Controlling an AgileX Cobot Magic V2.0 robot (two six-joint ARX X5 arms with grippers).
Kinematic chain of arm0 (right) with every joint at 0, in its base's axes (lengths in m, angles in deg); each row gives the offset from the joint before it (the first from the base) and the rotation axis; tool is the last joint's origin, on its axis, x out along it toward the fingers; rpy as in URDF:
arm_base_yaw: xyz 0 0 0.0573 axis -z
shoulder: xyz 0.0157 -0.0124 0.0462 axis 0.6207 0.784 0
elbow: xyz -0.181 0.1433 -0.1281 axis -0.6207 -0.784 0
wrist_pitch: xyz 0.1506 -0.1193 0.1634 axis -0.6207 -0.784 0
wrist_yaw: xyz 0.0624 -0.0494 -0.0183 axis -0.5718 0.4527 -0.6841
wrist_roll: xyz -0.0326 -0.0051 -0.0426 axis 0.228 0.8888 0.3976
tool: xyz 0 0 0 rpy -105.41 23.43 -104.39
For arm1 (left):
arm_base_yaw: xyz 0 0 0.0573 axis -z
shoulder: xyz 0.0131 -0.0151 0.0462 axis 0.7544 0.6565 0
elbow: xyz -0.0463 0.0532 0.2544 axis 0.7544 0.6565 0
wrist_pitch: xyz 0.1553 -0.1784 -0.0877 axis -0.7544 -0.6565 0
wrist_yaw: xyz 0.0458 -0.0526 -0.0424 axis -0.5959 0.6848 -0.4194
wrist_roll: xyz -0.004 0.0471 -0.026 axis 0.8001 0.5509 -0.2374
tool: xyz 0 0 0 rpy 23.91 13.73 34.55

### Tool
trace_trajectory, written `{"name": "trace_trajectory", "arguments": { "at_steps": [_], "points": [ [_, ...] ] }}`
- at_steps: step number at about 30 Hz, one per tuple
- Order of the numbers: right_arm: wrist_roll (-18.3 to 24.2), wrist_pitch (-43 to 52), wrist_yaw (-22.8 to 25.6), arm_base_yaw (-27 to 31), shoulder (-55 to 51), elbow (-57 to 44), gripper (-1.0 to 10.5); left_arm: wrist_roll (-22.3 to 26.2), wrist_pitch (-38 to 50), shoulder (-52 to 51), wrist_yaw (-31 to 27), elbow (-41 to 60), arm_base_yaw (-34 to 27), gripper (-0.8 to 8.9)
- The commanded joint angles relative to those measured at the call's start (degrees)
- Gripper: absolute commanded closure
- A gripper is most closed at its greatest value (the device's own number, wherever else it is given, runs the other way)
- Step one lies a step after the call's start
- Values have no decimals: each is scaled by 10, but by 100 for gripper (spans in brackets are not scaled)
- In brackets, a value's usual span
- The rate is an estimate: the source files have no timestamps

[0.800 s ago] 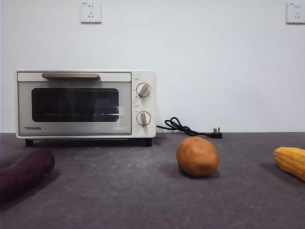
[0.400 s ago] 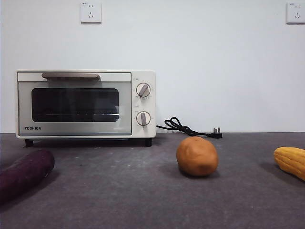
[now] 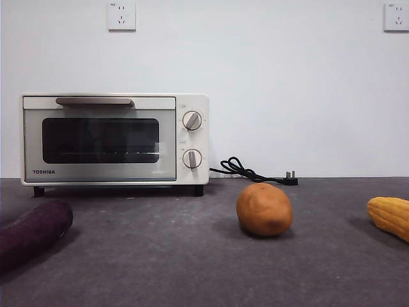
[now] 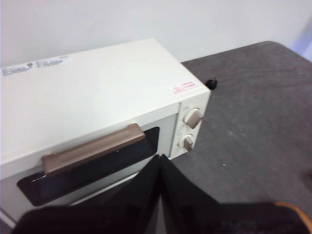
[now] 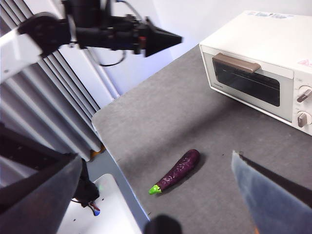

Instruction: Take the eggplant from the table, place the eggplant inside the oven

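Observation:
The dark purple eggplant [image 3: 33, 231] lies on the grey table [image 3: 192, 256] at the front left, and its green stem end shows in the right wrist view [image 5: 176, 170]. Behind it stands the cream oven [image 3: 115, 139] with its door closed. My left gripper [image 4: 160, 158] is shut and empty, hovering high to the left of the oven; the right wrist view shows it too, as the left gripper [image 5: 165, 38]. My right gripper [image 5: 155, 158] is open, high above the table with the eggplant below it. Neither arm appears in the front view.
An orange-brown potato [image 3: 264, 209] sits mid-table and a yellow corn cob [image 3: 390, 216] at the right edge. The oven's black cord and plug [image 3: 255, 173] lie by the wall. The table's edge [image 5: 109, 146] runs close to the eggplant's stem end.

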Motion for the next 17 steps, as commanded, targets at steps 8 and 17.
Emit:
{"name": "trace_trajectory", "arguments": {
  "at_steps": [8,17],
  "points": [
    [3,-7,2,-5,9,3,375,13,77,130,4,-2,-47,820],
    [3,-9,3,-5,27,3,375,8,140,199,44,-2,-88,820]
  ]
}}
